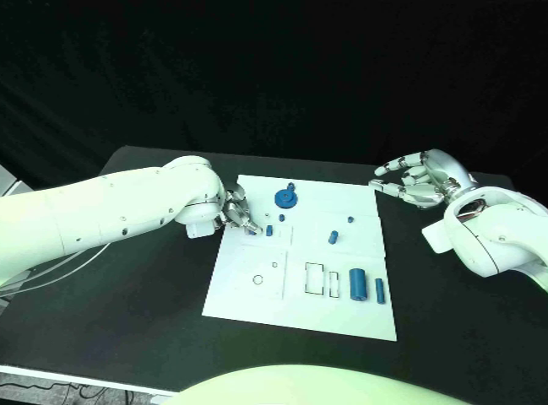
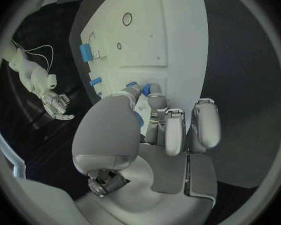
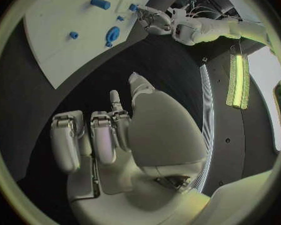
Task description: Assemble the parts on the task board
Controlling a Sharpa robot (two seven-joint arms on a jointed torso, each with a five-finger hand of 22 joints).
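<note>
The white task board (image 1: 301,299) lies mid-table. On it are a blue gear-like part (image 1: 287,198), small blue pegs (image 1: 334,237) and two blue cylinders (image 1: 360,284) near the right edge. My left hand (image 1: 235,211) hangs over the board's far left edge with its fingers curled in. A small blue part (image 2: 138,119) shows between its thumb and fingers, and another blue peg (image 1: 270,229) stands just past the fingertips. My right hand (image 1: 420,179) hovers off the board's far right corner, fingers apart, holding nothing. The board (image 3: 65,40) and the gear (image 3: 112,35) also appear in the right wrist view.
Outlined slots and a small ring mark (image 1: 259,279) lie on the board's near half. Black table (image 1: 127,312) surrounds the board on every side. White cables (image 1: 42,270) trail off the table's left edge.
</note>
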